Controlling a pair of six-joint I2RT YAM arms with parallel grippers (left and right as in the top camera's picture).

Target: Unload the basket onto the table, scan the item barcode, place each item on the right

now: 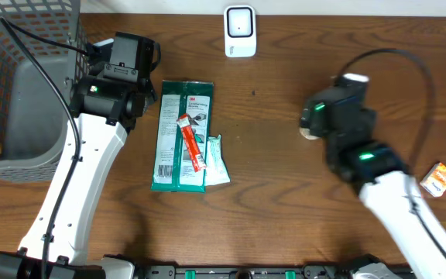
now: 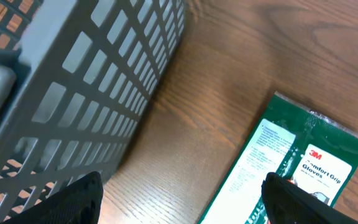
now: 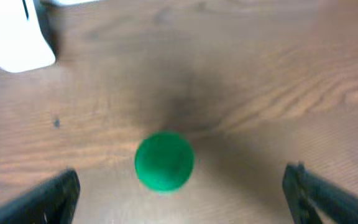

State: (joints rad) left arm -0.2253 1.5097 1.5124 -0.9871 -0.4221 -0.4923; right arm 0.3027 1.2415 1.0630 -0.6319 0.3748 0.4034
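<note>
Now | right gripper (image 3: 182,200): jaws wide open, holding nothing | small round green object (image 3: 164,160): lower centre, on brown wooden table (image 3: 260,74), touching neither finger | left gripper (image 2: 182,205): open, empty, near flat green glove packet (image 2: 291,162)

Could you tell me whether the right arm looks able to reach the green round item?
Probably yes: the right claw hangs open right over the green round item, and nothing on the table stands between its fingers and it.
</note>
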